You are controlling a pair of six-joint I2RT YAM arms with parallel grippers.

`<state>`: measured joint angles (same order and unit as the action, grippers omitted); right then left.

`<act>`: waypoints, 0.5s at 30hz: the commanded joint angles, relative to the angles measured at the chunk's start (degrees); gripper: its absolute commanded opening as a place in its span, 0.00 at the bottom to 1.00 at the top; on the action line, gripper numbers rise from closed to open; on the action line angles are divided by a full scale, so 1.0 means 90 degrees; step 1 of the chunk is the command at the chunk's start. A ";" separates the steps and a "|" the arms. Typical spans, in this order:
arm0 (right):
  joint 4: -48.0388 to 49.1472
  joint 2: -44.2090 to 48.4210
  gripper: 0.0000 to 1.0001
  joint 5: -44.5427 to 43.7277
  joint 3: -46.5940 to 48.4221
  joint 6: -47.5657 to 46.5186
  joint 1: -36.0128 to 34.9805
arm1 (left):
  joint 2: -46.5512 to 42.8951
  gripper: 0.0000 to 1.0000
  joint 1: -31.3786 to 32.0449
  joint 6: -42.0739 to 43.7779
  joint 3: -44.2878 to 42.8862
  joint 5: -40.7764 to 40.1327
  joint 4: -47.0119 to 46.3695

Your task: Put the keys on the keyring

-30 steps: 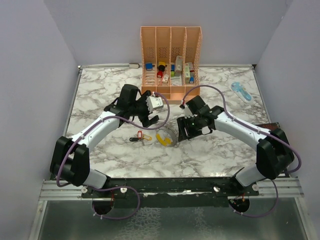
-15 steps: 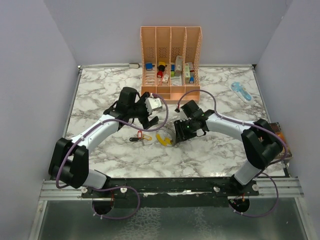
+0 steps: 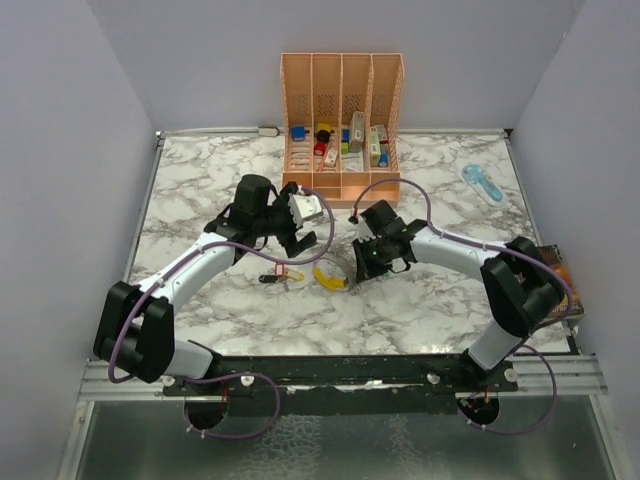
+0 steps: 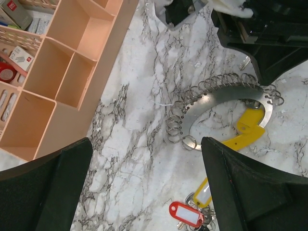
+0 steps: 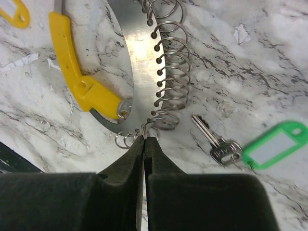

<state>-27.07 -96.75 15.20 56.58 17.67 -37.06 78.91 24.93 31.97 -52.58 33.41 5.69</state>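
The keyring (image 5: 139, 62) is a curved silvery band with several small wire rings and a yellow handle (image 5: 77, 72); it lies on the marble, also seen as keyring (image 4: 219, 98) and keyring (image 3: 331, 275). My right gripper (image 5: 145, 138) is shut, its tips pinching one small ring at the band's end. A key with a green tag (image 5: 272, 147) lies just to its right. My left gripper (image 4: 146, 142) hangs open above the marble, nothing between its fingers (image 4: 250, 187). Red-tagged keys (image 4: 188, 214) and a yellow tag (image 4: 204, 191) lie below it, seen as keys (image 3: 278, 272) from the top.
A peach desk organiser (image 3: 342, 120) with small items stands at the back, its open compartments (image 4: 62, 72) close to the left gripper. A light-blue gadget (image 3: 482, 183) lies at the back right. Both arms (image 3: 440, 245) meet mid-table.
My right gripper moved left to the keyring and shut on one of its small rings. The left gripper stayed open and barely shifted.
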 commanded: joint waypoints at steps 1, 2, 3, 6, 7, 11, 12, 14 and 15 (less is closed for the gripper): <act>-0.0304 0.0788 0.02 -0.0522 0.0442 -0.0002 -0.0030 | -0.0035 0.99 0.0004 -0.0237 -0.0232 0.0563 -0.0099; -0.0379 0.0968 0.02 -0.0543 0.0590 -0.0001 -0.0030 | -0.0002 0.99 0.0009 -0.0279 -0.0338 0.0807 -0.0042; -0.0447 0.1128 0.02 -0.0518 0.0760 -0.0008 -0.0032 | 0.0044 0.99 0.0004 -0.0375 -0.0434 0.1076 0.0000; -0.0655 0.1498 0.02 -0.0320 0.1296 0.0010 -0.0032 | 0.0204 0.99 0.0058 -0.0975 -0.0718 0.1758 -0.0037; -0.0780 0.1560 0.02 -0.0254 0.1478 0.0018 -0.0033 | 0.0243 0.99 0.0103 -0.1176 -0.0819 0.1845 -0.0046; -0.1269 0.1609 0.02 -0.0198 0.2028 -0.0042 -0.0047 | 0.0339 0.99 0.0458 -0.1277 -0.1188 0.1760 0.0256; -0.1340 0.1620 0.02 -0.0197 0.2100 -0.0048 -0.0047 | 0.0339 0.99 0.0565 -0.1264 -0.1256 0.1558 0.0317; -0.1385 0.1673 0.02 -0.0158 0.2196 -0.0036 -0.0069 | 0.0353 0.99 0.0737 -0.1369 -0.1345 0.1209 0.0317; -0.1387 0.1698 0.02 -0.0172 0.2238 0.0000 -0.0079 | 0.0363 0.99 0.0745 -0.1506 -0.1375 0.1169 0.0280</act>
<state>-35.29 -82.08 12.86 74.96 17.67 -37.17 81.71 29.45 22.09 -62.52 45.15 7.01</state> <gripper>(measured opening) 0.020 0.989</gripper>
